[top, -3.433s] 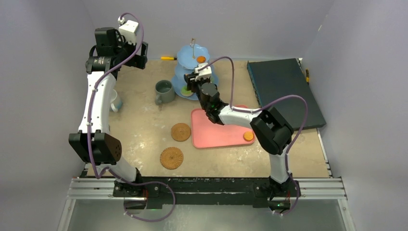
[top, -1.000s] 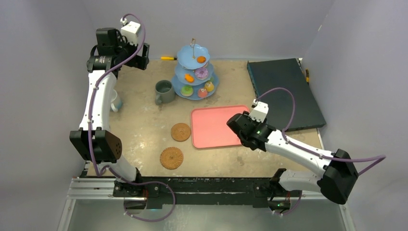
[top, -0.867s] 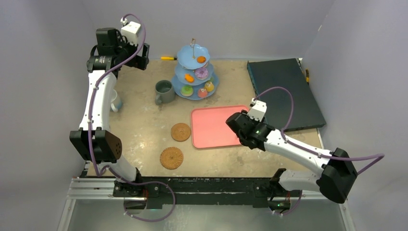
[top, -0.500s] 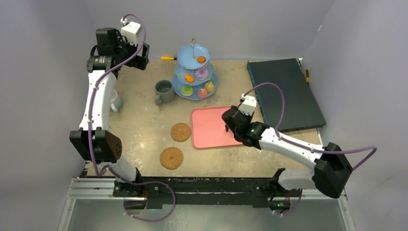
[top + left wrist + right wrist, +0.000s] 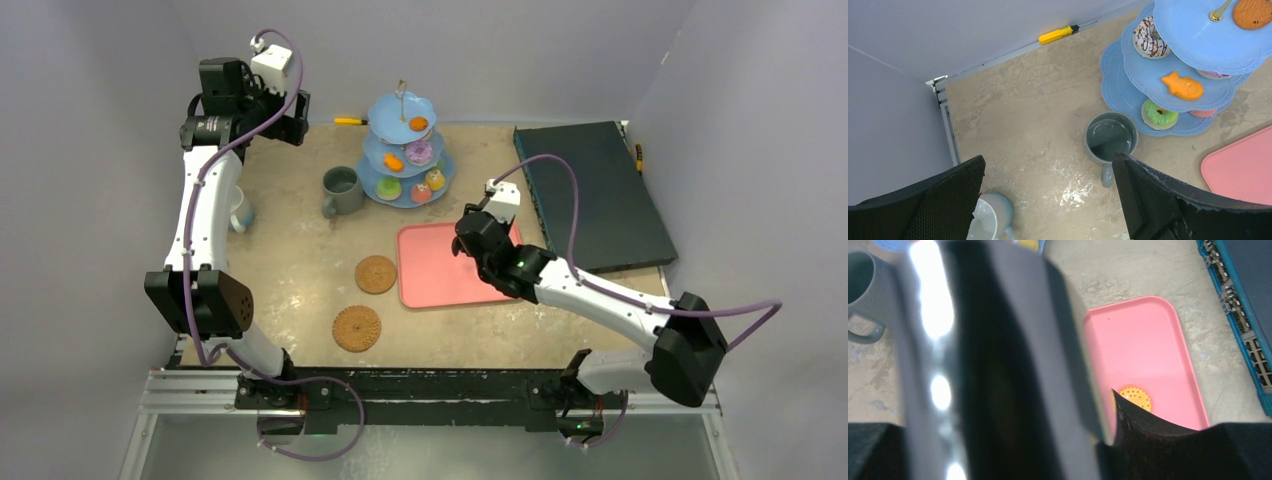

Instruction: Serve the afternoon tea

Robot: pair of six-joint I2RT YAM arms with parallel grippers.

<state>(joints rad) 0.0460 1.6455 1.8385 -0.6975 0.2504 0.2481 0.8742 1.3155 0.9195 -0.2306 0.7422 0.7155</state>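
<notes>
Blue 3-tier stand sits upper centre of the top view, near the back wall on the tan table. It has scalloped rims and a gold centre post.

Seen from the L wrist cam:
- Top tier: round orange cookie.
- Mid tier: white doughnut w/ dark drizzle, plus orange fish-shaped biscuit.
- Bottom tier: green doughnut, plus a pink piece half hidden under the mid tier.

The top view adds a purple doughnut on the mid tier.

Grey-green mug stands upright just left of the stand, not touching it. White mug is at the left edge of the table, partly behind the L arm. One woven brown coaster lies just left of the pink tray. A second coaster lies below-left of the first, and both are bare. A dotted orange cookie lies flat at the lower end of the tray.

L gripper is high in the upper left, fingers spread wide w/ nothing between them. R gripper hangs over the tray, jaws about half closed on glossy black tongs that fill most of its wrist view.

Yellow-handled screwdriver lies by the back wall. Dark flat box lies at right of the table.
</notes>
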